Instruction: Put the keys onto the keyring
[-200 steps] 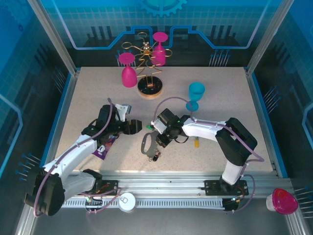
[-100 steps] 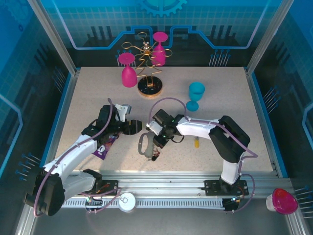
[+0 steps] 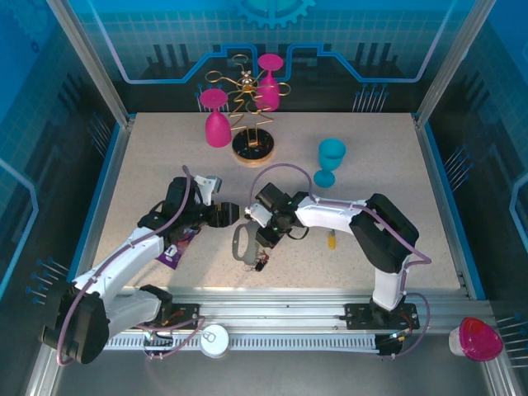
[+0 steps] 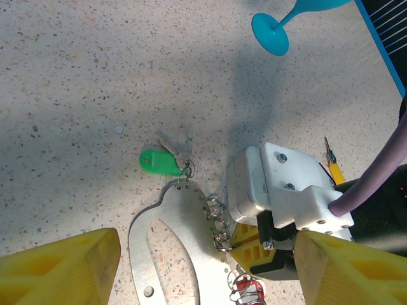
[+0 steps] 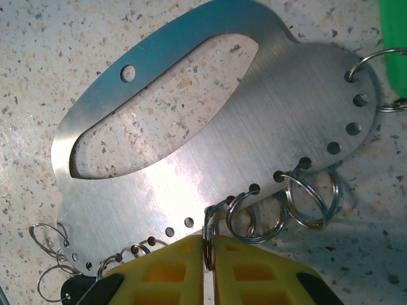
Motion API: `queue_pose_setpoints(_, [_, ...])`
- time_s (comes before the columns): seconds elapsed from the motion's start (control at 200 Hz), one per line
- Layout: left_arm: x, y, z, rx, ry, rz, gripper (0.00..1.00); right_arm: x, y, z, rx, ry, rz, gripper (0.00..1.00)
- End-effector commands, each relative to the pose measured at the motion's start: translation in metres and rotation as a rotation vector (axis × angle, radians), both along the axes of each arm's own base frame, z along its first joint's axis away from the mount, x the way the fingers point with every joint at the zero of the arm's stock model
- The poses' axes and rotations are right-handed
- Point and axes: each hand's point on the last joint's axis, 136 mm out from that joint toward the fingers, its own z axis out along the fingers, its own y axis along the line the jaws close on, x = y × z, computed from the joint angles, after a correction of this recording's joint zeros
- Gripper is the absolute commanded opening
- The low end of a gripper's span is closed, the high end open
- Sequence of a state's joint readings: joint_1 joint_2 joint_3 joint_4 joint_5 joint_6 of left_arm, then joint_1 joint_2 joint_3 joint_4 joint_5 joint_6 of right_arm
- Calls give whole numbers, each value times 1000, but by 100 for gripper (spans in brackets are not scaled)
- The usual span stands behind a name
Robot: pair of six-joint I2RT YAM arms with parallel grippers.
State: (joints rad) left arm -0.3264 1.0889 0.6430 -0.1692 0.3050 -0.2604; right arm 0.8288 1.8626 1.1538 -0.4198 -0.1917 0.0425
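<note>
Two pincers meet mid-counter. On the right pincer (image 5: pixel 208 244) the yellow fingers (image 5: pixel 254 273) are pressed together, pinching one small split ring (image 5: pixel 208 222) that hangs from a hole in the keyring's edge. The left pincer (image 4: pixel 206 267) is spread wide and grips nothing; the keyring's slotted end lies between its tips in the wrist view.

The keyring (image 5: pixel 254 127) is a flat grey metal plate with a long oval slot, a row of holes along the rim and several rings through them. It lies flat on the speckled counter (image 3: pixel 148 157) between both pincers.

A green tag (image 4: pixel 160 162) and a small silver key (image 4: pixel 170 142) are ringed onto its far end. The red key (image 4: pixel 249 291) sits on a ring at the plate's edge, just beside the right pincer. The yellow-orange key (image 4: pixel 333 166) lies loose on the counter, right of that pincer and apart from the keyring.

Lettering on the right pincer's white housing (image 4: pixel 280 184) is too small to read. Print on the purple packet (image 3: pixel 175 252) under the left arm is unreadable too.

Further out are a teal cup (image 3: pixel 331 157) and two pink cups (image 3: pixel 217 124) on a wire rack (image 3: pixel 252 144).
</note>
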Motion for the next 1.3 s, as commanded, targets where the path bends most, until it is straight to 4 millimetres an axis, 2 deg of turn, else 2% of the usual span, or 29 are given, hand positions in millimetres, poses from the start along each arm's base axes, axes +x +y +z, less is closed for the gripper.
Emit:
queue_pose_setpoints(0.0, [-1, 2, 3, 11, -25, -4, 73, -8, 5, -3, -11, 27, 38, 14])
queue_pose_setpoints(0.21, [-2, 2, 3, 15, -24, -4, 73, -9, 7, -6, -16, 36, 43, 15])
queue_pose_setpoints(0.41, [-3, 2, 3, 18, -25, -6, 73, -8, 7, -2, -18, 23, 39, 7])
queue_pose_setpoints(0.56, [-2, 3, 3, 18, -28, -3, 73, -6, 6, 9, -7, 1, 37, 2])
queue_pose_setpoints(0.886, [-10, -3, 4, -20, -1, -28, 72, -9, 1, 35, 46, -76, 55, 0])
queue_pose_setpoints(1.046, [-16, -6, 15, -36, -51, -69, 67, -10, 1, 60, 156, -175, 98, 0])
queue_pose_setpoints(1.201, [-23, -9, 40, -20, -185, -157, 59, -10, 2, 95, 316, -277, 147, 0])
queue_pose_setpoints(1.296, [-35, -17, 56, -6, -286, -273, 56, -14, 3, 116, 415, -331, 188, 0])
